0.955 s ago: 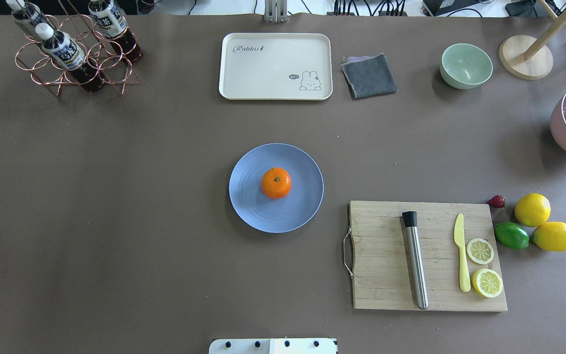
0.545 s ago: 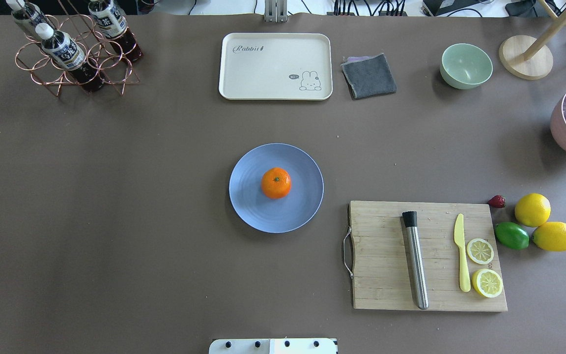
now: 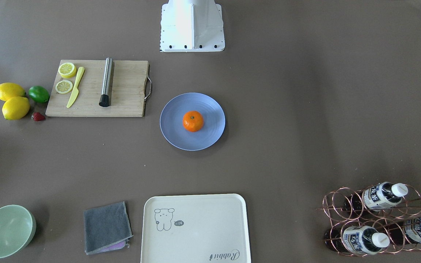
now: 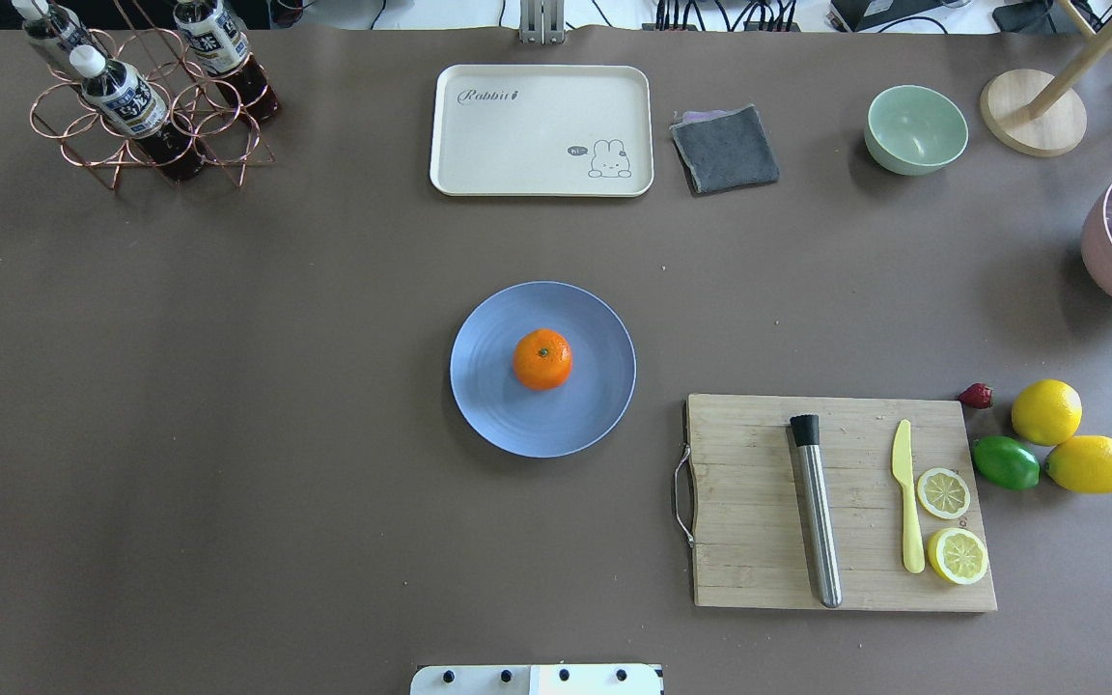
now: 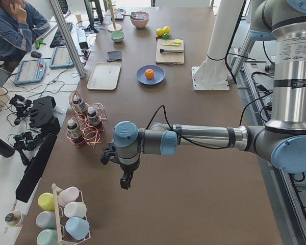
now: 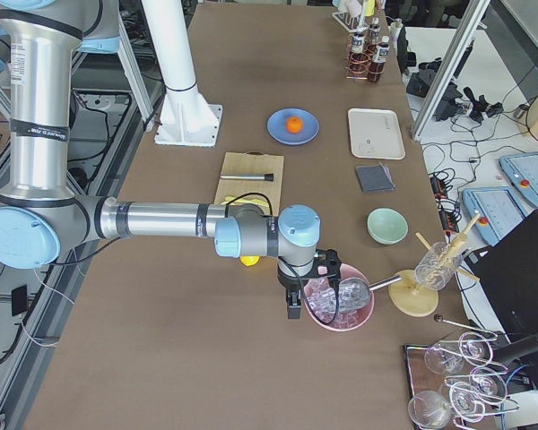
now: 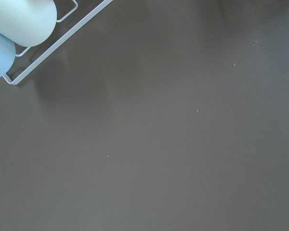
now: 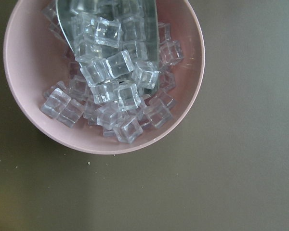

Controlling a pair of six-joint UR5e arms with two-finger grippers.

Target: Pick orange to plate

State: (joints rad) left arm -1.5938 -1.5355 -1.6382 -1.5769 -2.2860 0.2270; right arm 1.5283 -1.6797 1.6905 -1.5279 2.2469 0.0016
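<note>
The orange [image 4: 542, 359] sits stem up in the middle of the periwinkle-blue plate [image 4: 490, 410] at the table's centre; the front-facing view shows the same orange [image 3: 193, 121] on the plate [image 3: 173, 134]. No gripper appears in either of these views. My left gripper [image 5: 125, 181] shows only in the exterior left view, high over the bare table far from the plate. My right gripper [image 6: 293, 305] shows only in the exterior right view, beside the pink ice bowl. I cannot tell whether either is open or shut.
A cutting board [image 4: 759, 541] carries a steel muddler, a yellow knife and lemon slices. Lemons [image 4: 1046, 411], a lime [image 4: 1006, 462] and a strawberry lie right of it. At the far edge stand a cream tray [image 4: 542, 130], grey cloth [image 4: 725, 148], green bowl [image 4: 915, 128] and bottle rack [image 4: 146, 106]. The ice bowl [image 8: 33, 106] takes up the upper left of the right wrist view.
</note>
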